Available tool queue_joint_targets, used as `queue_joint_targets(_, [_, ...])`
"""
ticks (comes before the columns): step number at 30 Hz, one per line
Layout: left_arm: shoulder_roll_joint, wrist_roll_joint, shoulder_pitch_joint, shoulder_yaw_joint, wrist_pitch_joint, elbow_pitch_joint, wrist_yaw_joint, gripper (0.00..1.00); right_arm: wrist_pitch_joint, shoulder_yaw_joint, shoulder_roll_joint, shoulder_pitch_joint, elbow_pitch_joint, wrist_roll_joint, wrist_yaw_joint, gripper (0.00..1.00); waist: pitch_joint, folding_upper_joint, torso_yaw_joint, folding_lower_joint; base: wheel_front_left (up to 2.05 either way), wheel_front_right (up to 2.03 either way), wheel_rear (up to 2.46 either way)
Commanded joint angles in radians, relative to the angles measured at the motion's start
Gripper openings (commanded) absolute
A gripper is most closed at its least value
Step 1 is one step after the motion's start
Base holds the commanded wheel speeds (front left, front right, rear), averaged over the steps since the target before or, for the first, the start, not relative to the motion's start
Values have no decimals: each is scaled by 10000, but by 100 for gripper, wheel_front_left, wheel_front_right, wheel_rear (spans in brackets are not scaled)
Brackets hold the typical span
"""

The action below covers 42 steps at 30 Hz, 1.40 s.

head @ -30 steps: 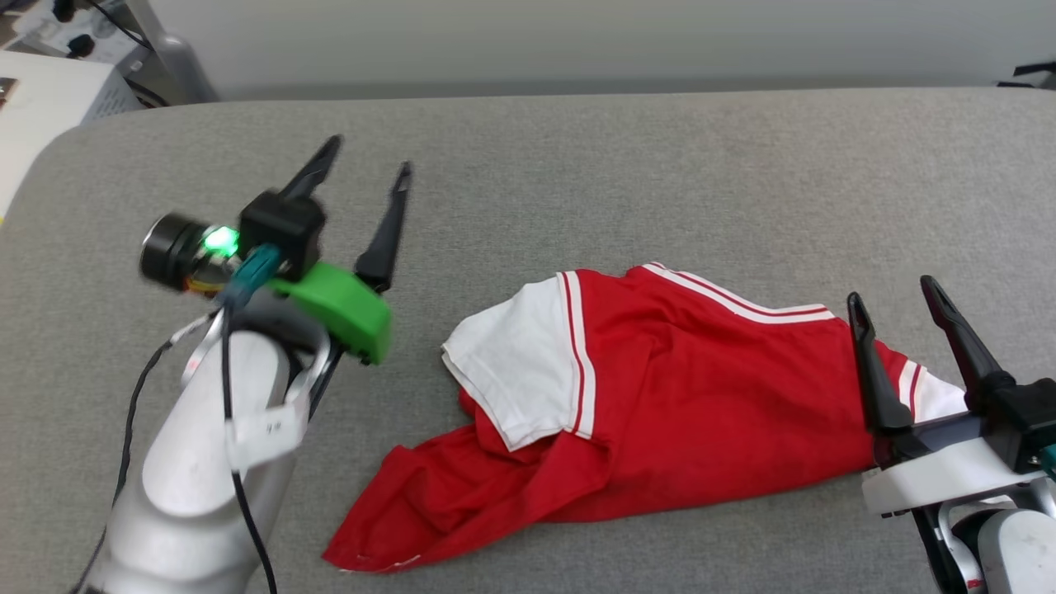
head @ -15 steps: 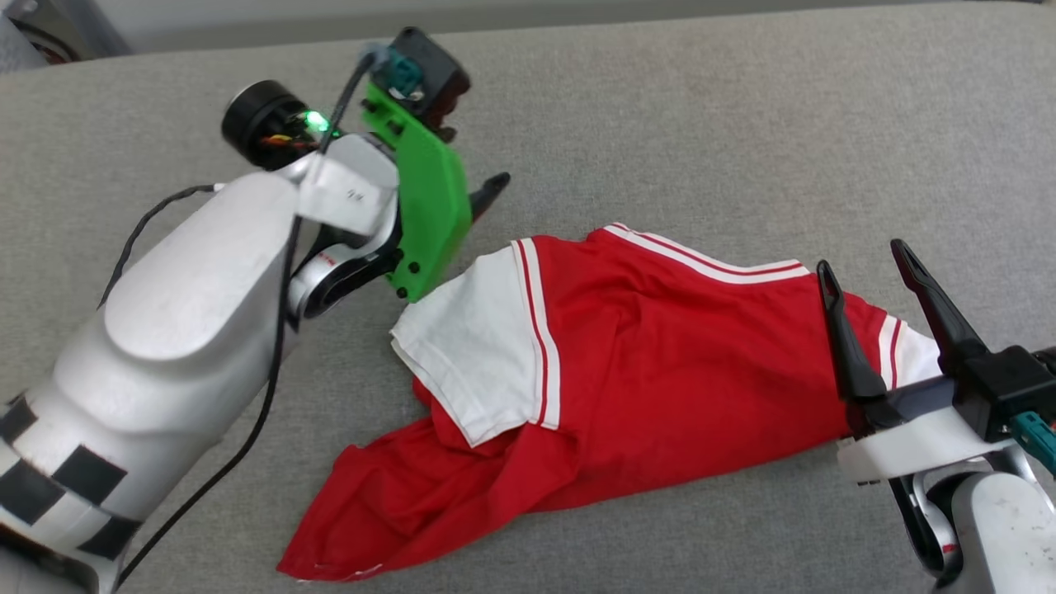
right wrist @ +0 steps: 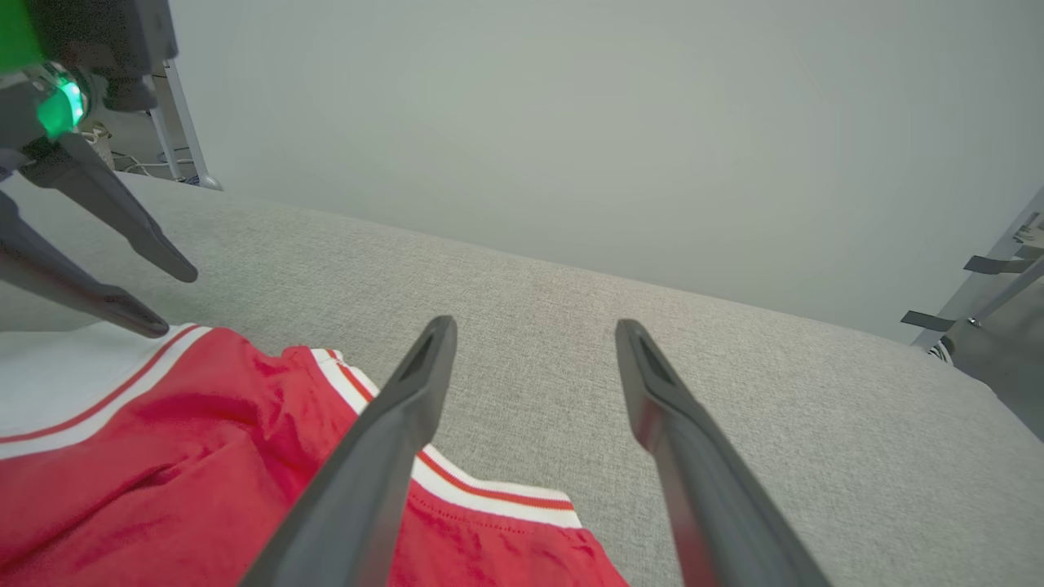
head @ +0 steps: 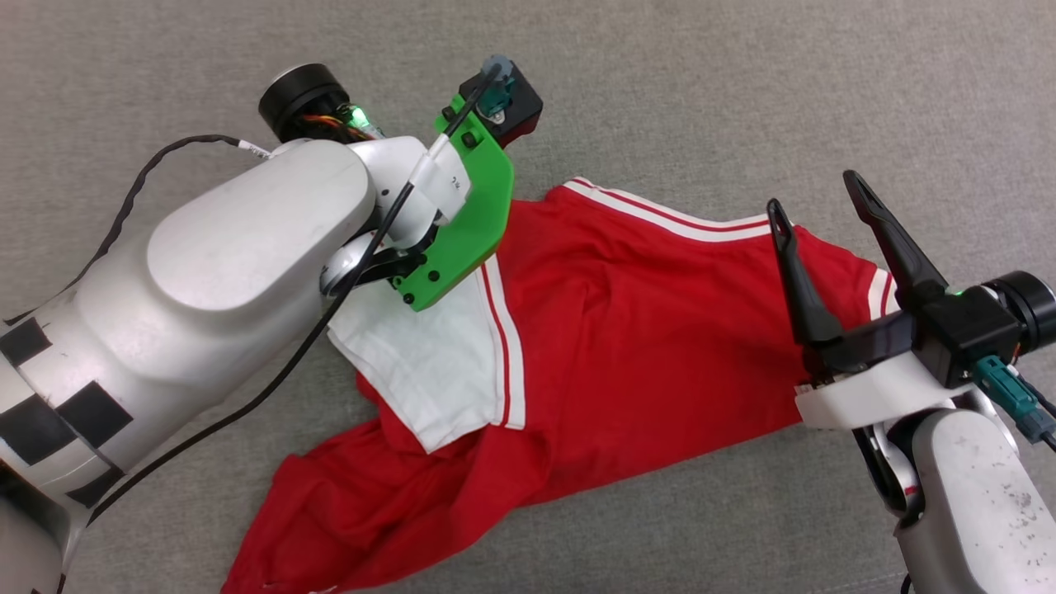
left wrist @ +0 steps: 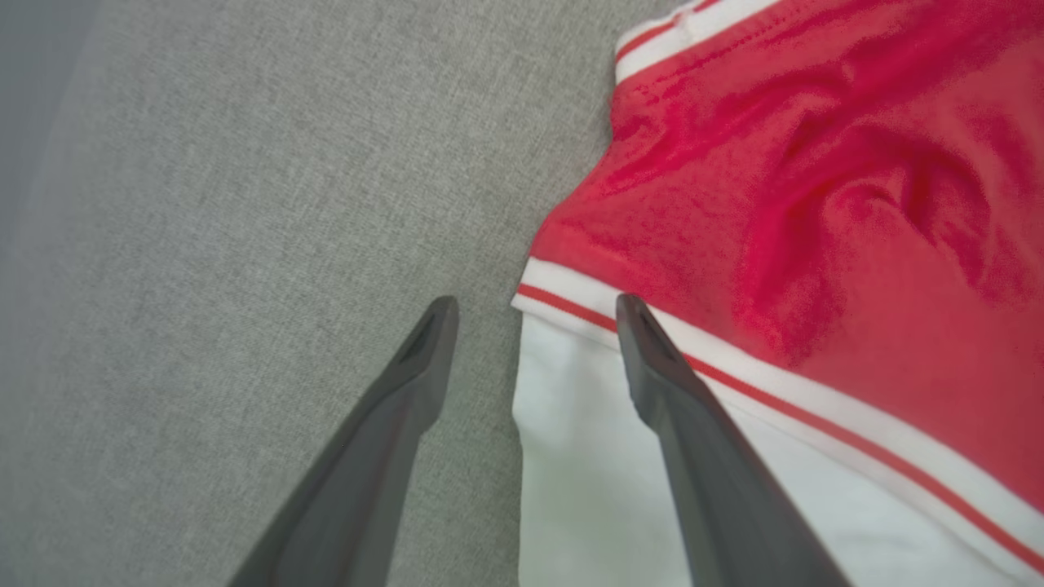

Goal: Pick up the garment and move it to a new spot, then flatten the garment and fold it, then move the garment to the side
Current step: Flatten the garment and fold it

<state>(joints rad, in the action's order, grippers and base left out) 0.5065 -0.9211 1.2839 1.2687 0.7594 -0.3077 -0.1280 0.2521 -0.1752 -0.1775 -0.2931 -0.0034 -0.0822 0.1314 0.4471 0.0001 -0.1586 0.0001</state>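
The garment (head: 643, 330) is a red jersey with white sleeves and red-and-white striped trim, lying crumpled on the grey padded surface (head: 742, 82). My left arm reaches over its left white sleeve, and the green wrist mount (head: 462, 223) hides the fingers in the head view. In the left wrist view the left gripper (left wrist: 536, 303) is open and points down, astride the sleeve's striped seam edge on the garment (left wrist: 816, 163). The right gripper (head: 812, 190) stands open above the garment's right end. Its wrist view shows the right gripper (right wrist: 536, 324) empty over the garment (right wrist: 163, 456), with the left gripper (right wrist: 167, 300) at the far left.
The grey surface (right wrist: 734, 391) stretches beyond the garment on all sides. In the right wrist view a pale wall rises behind it, with a metal stand leg (right wrist: 183, 139) at the back left and metal frames (right wrist: 995, 277) at the far right.
The head camera has tilted down. My left arm swung from left of the garment to over its white sleeve, fingers turned downward. The right gripper stays open at the garment's right end.
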Motion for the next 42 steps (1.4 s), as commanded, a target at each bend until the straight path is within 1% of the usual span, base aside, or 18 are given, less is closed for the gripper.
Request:
queue_joint_targets(1, [122,-14,54,62,59,-89,-26,100,82,-68,55,-226,37,41,-7,100,424,-1,-371,-1,0,0,0])
queue_joint_targets(3, [205,31,-122,99,178,-164,-26,100,88,-137,68,-367,94,43,-7,100,558,-1,-445,-1,0,0,0])
queue_joint_targets(9, [429,675,-1124,112,1139,271,-26,100,94,-150,70,-633,78,54,-7,100,763,-1,-488,-1,0,0,0])
queue_joint_targets(10, [471,738,-1245,112,1280,384,-26,64,94,-134,58,-657,85,58,-7,100,761,-1,-463,-1,0,0,0])
queue_joint_targets(11, [500,797,-1321,113,1357,502,-26,0,95,-123,47,-680,87,65,-7,100,749,-1,-440,-1,0,0,0])
queue_joint_targets(13, [535,796,-1413,113,1315,701,-26,0,95,-69,29,-701,81,100,-7,100,672,-1,-344,-1,0,0,0])
queue_joint_targets(19, [760,1043,-1053,114,257,1058,-26,0,96,62,-29,-517,48,181,-7,100,219,-1,7,-1,0,0,0])
queue_joint_targets(22, [1001,1221,-681,114,-218,1142,-26,0,96,231,1,-288,30,173,-7,100,-43,-1,201,-1,0,0,0])
queue_joint_targets(24, [1195,1398,-450,114,-336,1189,-27,0,96,285,33,-151,34,165,-7,100,-169,-1,278,-1,0,0,0])
queue_joint_targets(27, [1444,1325,-62,115,-515,1118,-27,0,96,294,69,-47,20,138,-7,100,-241,-1,302,-1,0,0,0])
queue_joint_targets(30, [1616,1348,433,115,-667,960,-27,0,96,262,121,-54,-35,119,-7,100,-207,-1,200,-1,0,0,0])
queue_joint_targets(34, [1651,1646,951,115,-704,685,-27,0,97,217,181,-136,-111,76,-7,100,4,-1,-72,-1,0,0,0])
queue_joint_targets(38, [1475,2174,1040,115,-1005,118,-27,0,97,208,361,-209,-172,55,-7,100,285,-1,-401,-1,0,0,0])
queue_joint_targets(42, [1181,2177,649,115,-1547,-727,-27,0,97,173,547,-283,-216,44,-7,100,553,-1,-694,-1,0,0,0])
